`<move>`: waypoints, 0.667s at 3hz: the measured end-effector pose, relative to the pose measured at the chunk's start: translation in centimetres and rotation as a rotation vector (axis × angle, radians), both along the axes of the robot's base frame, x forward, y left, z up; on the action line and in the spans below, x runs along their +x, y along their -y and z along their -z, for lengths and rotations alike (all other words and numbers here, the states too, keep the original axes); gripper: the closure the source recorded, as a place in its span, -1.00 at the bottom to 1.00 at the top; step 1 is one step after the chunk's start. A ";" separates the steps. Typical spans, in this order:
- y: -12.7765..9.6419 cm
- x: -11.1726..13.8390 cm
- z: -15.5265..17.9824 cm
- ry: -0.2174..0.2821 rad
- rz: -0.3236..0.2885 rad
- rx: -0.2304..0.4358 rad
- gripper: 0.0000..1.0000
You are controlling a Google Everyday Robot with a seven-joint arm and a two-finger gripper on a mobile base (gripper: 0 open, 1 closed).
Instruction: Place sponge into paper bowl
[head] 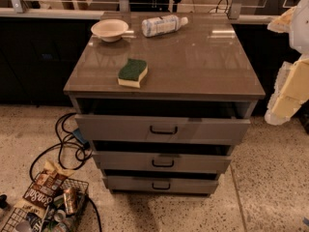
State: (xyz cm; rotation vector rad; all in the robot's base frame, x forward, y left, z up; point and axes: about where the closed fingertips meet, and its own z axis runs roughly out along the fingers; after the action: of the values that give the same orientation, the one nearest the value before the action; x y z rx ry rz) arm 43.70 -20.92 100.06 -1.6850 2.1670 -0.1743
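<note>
The sponge [133, 72], yellow foam with a dark green top, lies flat on the brown cabinet top [193, 62] near its front left. The paper bowl [109, 29], cream-white and empty, stands upright at the back left corner, behind the sponge. My gripper [289, 88] shows as white and cream parts at the right edge of the view, beside the cabinet's right side and well apart from both the sponge and the bowl. Nothing is seen in it.
A white plastic bottle [163, 24] with a printed label lies on its side at the back, right of the bowl. The cabinet has three drawers [163, 129], slightly pulled out. Black cables [65, 144] and a wire basket [46, 207] of cans and snack bags sit on the floor at left.
</note>
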 end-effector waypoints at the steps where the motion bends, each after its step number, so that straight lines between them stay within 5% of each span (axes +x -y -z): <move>1: 0.0 0.0 0.0 0.000 0.000 0.000 -1.00; 2: -0.6 2.8 -0.5 0.029 -0.025 0.079 -1.00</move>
State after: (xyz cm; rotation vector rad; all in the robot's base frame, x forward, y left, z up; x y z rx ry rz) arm 46.52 -20.31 100.54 -1.6550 2.1022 -0.1043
